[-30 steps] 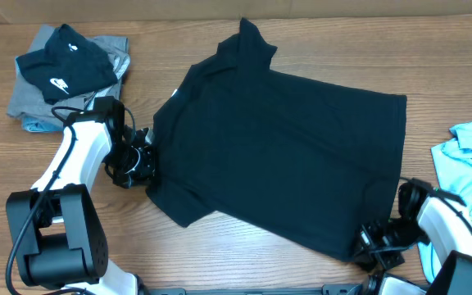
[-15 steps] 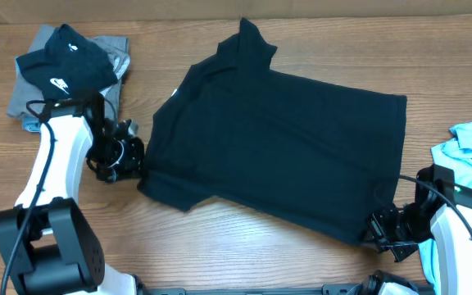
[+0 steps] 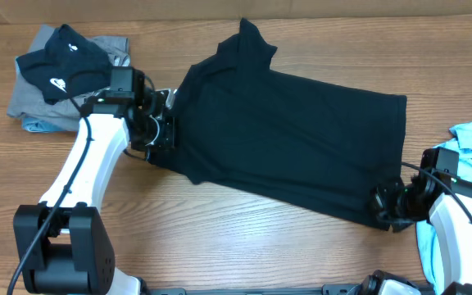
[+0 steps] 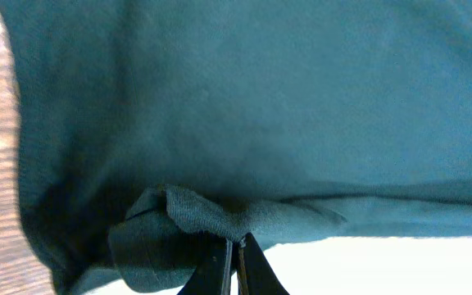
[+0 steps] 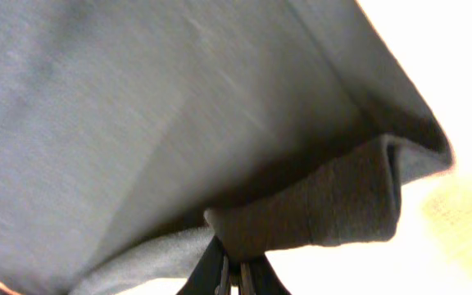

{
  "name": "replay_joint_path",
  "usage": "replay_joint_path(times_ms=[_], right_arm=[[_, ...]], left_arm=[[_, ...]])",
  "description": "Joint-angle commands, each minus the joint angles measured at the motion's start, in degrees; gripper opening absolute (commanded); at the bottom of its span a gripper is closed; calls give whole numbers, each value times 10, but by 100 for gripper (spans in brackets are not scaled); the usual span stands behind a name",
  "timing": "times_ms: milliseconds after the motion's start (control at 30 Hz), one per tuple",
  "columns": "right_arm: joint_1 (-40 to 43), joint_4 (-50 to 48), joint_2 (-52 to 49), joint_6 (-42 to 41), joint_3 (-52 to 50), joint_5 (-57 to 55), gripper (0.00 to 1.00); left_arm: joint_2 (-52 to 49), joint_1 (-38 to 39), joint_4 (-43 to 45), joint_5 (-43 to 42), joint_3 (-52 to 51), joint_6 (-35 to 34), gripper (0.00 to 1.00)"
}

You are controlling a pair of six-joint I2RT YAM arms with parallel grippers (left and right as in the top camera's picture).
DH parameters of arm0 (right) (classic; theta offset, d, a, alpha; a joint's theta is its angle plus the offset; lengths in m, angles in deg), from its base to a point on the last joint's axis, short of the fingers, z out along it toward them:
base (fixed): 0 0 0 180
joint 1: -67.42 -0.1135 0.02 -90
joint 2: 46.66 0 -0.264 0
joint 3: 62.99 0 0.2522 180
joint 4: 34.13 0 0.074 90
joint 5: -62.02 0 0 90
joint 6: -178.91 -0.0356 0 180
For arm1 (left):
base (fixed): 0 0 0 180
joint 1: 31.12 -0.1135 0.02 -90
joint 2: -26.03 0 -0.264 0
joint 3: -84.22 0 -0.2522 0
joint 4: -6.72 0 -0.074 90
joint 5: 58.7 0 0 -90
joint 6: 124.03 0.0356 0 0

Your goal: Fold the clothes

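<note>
Both pairs of jaws are pressing fully together on cloth, no gap showing. The left gripper (image 4: 234, 250) is pinching a bunched fold at the edge of the black T-shirt (image 4: 260, 106), and the right gripper (image 5: 234, 274) is pinching a doubled hem.

Overhead, the 2 grips are sitting at the shirt's near edge, left by the sleeve and right at the hem corner. The shirt is lying spread on the table (image 3: 220, 246).

My read: the shirt is still being straightened out. Both arms should be moving at 1 pace, keeping the edge taut and clearing the cloth below, then releasing at the near edge.

The light blue shirt (image 3: 469, 143) is waiting at far right.
</note>
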Motion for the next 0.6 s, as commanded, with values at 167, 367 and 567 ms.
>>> replay_joint_path(times_ms=[167, 367, 567], right_arm=[[-2, -74, -40, -21, 12, 4, 4], [-2, -117, -49, -23, 12, 4, 5], [-2, -144, -49, -14, 12, 11, 45]], left_arm=[[13, 10, 75, 79, 10, -73, 4], [13, 11, 124, 76, 10, -94, 10], [13, 11, 137, 77, 10, -93, 51]])
